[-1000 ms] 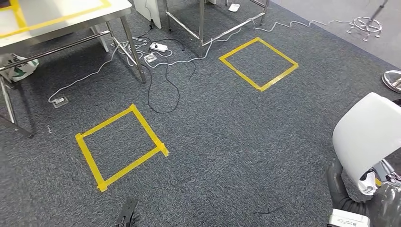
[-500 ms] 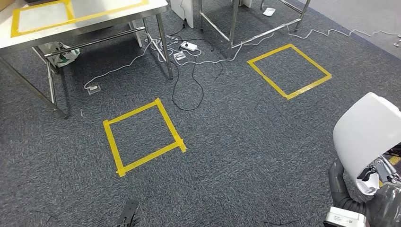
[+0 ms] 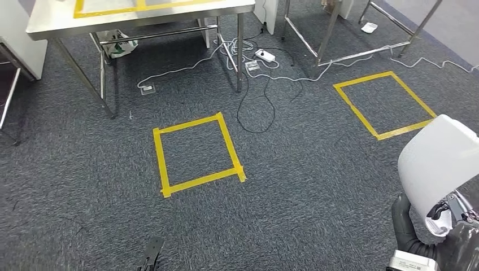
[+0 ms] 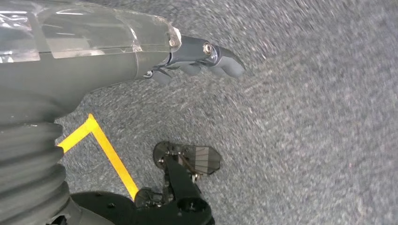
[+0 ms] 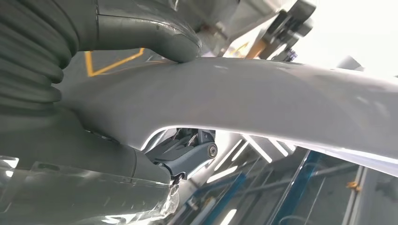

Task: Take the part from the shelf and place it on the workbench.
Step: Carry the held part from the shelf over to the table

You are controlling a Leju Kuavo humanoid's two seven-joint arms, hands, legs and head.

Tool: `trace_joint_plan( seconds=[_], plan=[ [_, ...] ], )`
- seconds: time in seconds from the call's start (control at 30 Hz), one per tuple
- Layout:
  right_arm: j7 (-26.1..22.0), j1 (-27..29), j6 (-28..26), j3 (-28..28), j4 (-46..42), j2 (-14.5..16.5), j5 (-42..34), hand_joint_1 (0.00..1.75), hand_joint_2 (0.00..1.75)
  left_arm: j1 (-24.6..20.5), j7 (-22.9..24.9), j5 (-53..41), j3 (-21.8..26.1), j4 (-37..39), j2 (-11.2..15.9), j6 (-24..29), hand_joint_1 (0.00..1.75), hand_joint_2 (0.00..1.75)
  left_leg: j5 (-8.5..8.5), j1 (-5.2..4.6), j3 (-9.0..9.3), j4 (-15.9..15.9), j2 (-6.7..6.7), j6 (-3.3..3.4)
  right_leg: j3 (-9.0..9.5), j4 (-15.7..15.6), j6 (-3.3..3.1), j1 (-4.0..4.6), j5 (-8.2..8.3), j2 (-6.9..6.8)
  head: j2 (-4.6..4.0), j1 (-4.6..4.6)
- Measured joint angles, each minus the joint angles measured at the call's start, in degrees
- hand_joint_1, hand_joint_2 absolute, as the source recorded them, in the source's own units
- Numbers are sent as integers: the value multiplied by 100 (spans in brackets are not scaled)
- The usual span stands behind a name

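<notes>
Clearly mid-carry: the right hand (image 3: 408, 226) grips the white curved part (image 3: 438, 161), the left hand (image 4: 197, 63) hangs empty, fingers loosely apart; next, approaching the steel workbench (image 3: 141, 17).

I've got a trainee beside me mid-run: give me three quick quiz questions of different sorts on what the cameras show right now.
1. True or false: the large white curved plastic part is held by the right robot hand.
2. Multiple choice: the yellow tape square nearer the robot lies on A) grey carpet, B) the steel workbench with a yellow tape outline, C) a shelf.
3. Fill in: the left robot hand holds ____.

Key: 1 true; 2 A; 3 nothing, it hangs over the grey carpet.
</notes>
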Motion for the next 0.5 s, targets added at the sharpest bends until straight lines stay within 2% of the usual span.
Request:
trace_joint_plan(
  seconds=[0.03, 0.07, 0.1, 0.13, 0.17, 0.23, 0.27, 0.3, 0.37, 0.4, 0.43, 0.47, 0.5],
  plan=[
    [0, 3, 0, -1, -1, 4, 5, 175, 175, 2, 0, 7, 0, 1, 2, 1, 0, 175, 5, -12, 5, 0, -75, 4, 131, -338, -56, 20, 236, 47, 0, 0],
    [-1, 2, 0, -2, -2, 9, 11, 175, 175, 2, 0, 9, 0, -1, -1, 1, 0, 175, 13, -10, 5, -2, -137, 7, 296, -726, -122, 43, 430, 150, 0, -5],
    [-1, 3, 0, -2, -3, 15, 20, 175, 175, 1, 0, 10, 0, -2, -5, 1, 0, 175, 23, -4, -5, -1, -198, -1, 438, -1066, -177, 61, 568, 256, 0, -13],
    [-2, 4, 0, -3, -7, 20, 30, 175, 175, 0, 0, 9, 0, -5, -12, 1, 0, 175, 38, 15, -24, -1, -251, -20, 533, -1293, -215, 80, 634, 339, 0, -13],
    [-2, 5, 0, -3, -10, 22, 38, 175, 175, 2, 1, 7, 0, -9, -20, 0, 0, 175, 56, 40, -49, -4, -302, -46, 571, -1393, -238, 96, 634, 386, 0, -14],
    [-2, 8, 0, -1, -17, 29, 49, 175, 175, 9, 1, 3, 0, -14, -25, 0, 0, 175, 85, 58, -81, -13, -383, -106, 601, -1495, -232, 98, 677, 305, 0, -1],
    [-2, 8, 2, 0, -16, 32, 49, 175, 175, 15, 0, 1, -1, -16, -27, 1, 0, 175, 50, 35, -100, 14, -297, -132, 630, -1567, -222, 81, 713, 246, 0, -6],
    [-2, 6, 1, 0, -16, 37, 50, 175, 175, 16, -1, -1, -1, -17, -27, 1, 0, 175, -54, 15, -159, 132, -162, -159, 658, -1644, -213, 56, 754, 179, 0, -21],
    [-2, 6, 2, -1, -14, 42, 49, 175, 175, 17, -1, 3, -2, -19, -30, 1, 0, 175, -421, 19, -418, 688, 147, -220, 684, -1727, -204, 28, 800, 43, 0, -53],
    [-1, 10, 1, -1, -12, 43, 48, 175, 175, 16, -1, 5, -2, -19, -29, -1, 0, 175, -600, 55, -582, 1052, 193, -255, 682, -1730, -202, 21, 802, -28, 0, -62],
    [0, 13, 2, 0, -7, 44, 48, 175, 175, 19, 0, 7, -2, -19, -29, -2, 0, 175, -696, 88, -703, 1328, 206, -290, 681, -1727, -196, 12, 798, -96, 0, -63],
    [2, 17, 2, 2, -3, 44, 47, 175, 175, 22, 0, 8, -2, -19, -29, -4, 0, 175, -685, 121, -743, 1432, 212, -326, 682, -1720, -181, 0, 788, -164, 0, -62],
    [4, 17, 2, 2, -1, 45, 47, 175, 175, 24, 0, 8, -2, -20, -30, -6, 0, 175, -566, 148, -671, 1322, 236, -366, 685, -1706, -158, -17, 774, -230, 0, -62]
  ],
)
